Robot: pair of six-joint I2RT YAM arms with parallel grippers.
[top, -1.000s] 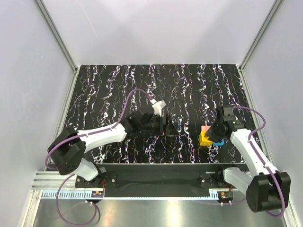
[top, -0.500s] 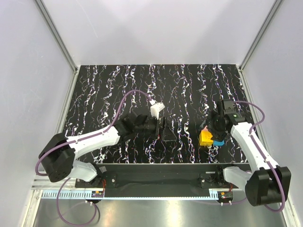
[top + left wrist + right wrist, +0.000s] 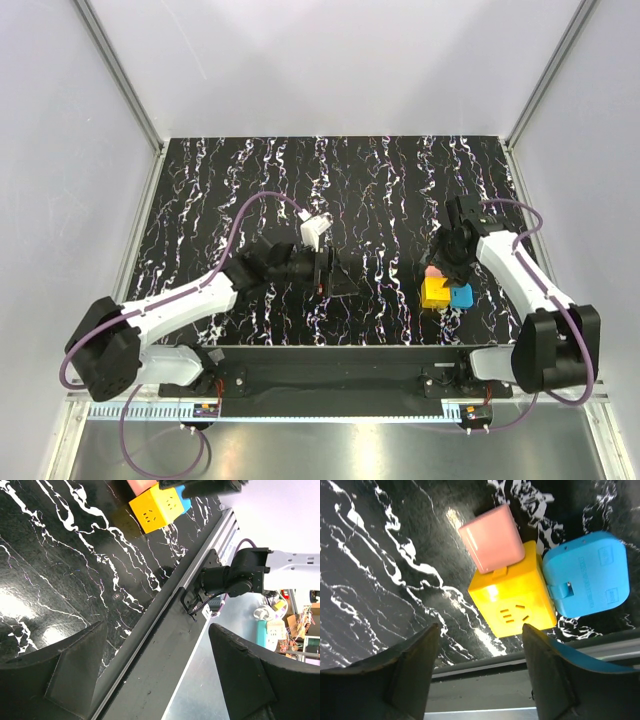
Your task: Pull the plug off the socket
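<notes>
A yellow cube socket [image 3: 434, 292] lies near the table's front right edge. A pink plug [image 3: 433, 271] is pushed into its far side and a blue plug [image 3: 461, 296] into its right side. In the right wrist view the socket [image 3: 512, 597], pink plug [image 3: 491, 539] and blue plug [image 3: 585, 575] lie ahead of my open, empty right gripper [image 3: 480, 627]. In the top view my right gripper [image 3: 447, 258] hovers just behind the pink plug. My left gripper [image 3: 325, 272] is open and empty, well left of the socket [image 3: 155, 509].
A black rail [image 3: 340, 360] runs along the table's front edge, close to the socket. White walls [image 3: 100, 200] enclose the black marbled table [image 3: 380, 180] on three sides. A purple cable [image 3: 262, 205] loops above the left arm.
My left gripper has drawn back to the left, away from the socket. My right gripper has moved back from over the socket toward the far side. The socket and plugs stay put.
</notes>
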